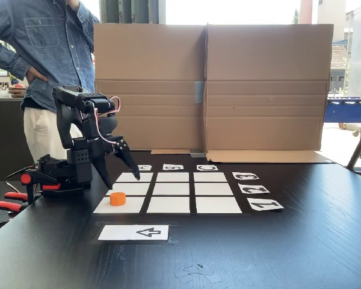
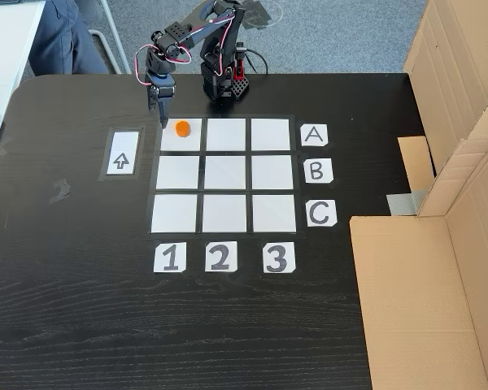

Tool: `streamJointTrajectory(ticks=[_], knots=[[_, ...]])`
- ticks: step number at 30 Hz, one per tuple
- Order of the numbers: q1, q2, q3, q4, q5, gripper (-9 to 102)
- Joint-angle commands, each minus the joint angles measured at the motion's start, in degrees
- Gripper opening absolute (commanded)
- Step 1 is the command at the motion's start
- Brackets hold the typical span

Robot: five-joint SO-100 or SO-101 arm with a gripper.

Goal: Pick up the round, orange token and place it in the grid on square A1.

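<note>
Nearest in a fixed view, arrow card [image 1: 134, 232] on the dark worktop [image 1: 277, 253], then orange token [image 1: 117, 198] resting on square A1 [image 2: 180, 135] of the grid [image 2: 224, 175], black end effector [image 1: 134, 173] just beyond, empty, part open, cardboard wall [image 1: 259, 90] behind.

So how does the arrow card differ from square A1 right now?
The arrow card bears a black arrow; square A1 is blank paper. The arrow card lies alone outside the grid; square A1 is its corner cell. The token sits on square A1, with the tool beside it; the arrow card carries nothing. Both are flat white rectangles.
</note>
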Motion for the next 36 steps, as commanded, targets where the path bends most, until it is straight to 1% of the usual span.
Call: streamJointTrajectory(ticks=[1, 10, 18, 22, 25, 33, 36], knots=[[3.8, 3.1, -4.7, 0.2, 0.0, 33], [14.3, 9.0, -13.9, 1.7, 0.0, 33], [24.4, 19.6, -14.2, 3.3, -0.4, 32], [30.7, 25.0, -13.0, 6.0, -2.5, 31], [35.3, 28.6, -11.4, 8.0, -6.2, 26], [45.4, 40.2, -1.5, 8.1, -8.9, 23], [47.5, 44.6, 2.5, 8.1, -10.9, 19]])
